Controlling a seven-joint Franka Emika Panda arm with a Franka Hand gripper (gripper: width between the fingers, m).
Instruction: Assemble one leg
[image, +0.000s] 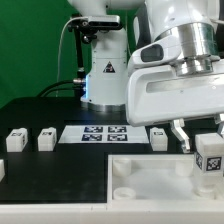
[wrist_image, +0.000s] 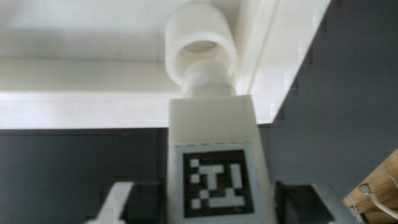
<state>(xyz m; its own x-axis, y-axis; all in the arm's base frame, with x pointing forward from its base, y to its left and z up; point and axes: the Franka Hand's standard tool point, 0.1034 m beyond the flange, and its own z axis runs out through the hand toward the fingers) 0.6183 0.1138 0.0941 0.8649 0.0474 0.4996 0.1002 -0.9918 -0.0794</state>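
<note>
My gripper (image: 204, 142) is shut on a leg (image: 209, 160), a white stubby block with a black-and-white marker. It holds the leg above the near corner of the large white tray (image: 130, 195), on the exterior view's right. In the wrist view the leg (wrist_image: 215, 150) stands between my fingers (wrist_image: 121, 208), its marker facing the camera. Its round tip points down into the tray. My gripper (wrist_image: 214, 216) grips its upper end. Three more legs lie on the dark table: two (image: 17, 140) (image: 46, 139) at the exterior view's left, one (image: 158, 137) beside the marker board.
The marker board (image: 107, 133) lies flat behind the tray. The arm's white base (image: 105, 75) with its cables stands at the back. A small white piece (image: 2, 170) shows at the exterior view's left edge.
</note>
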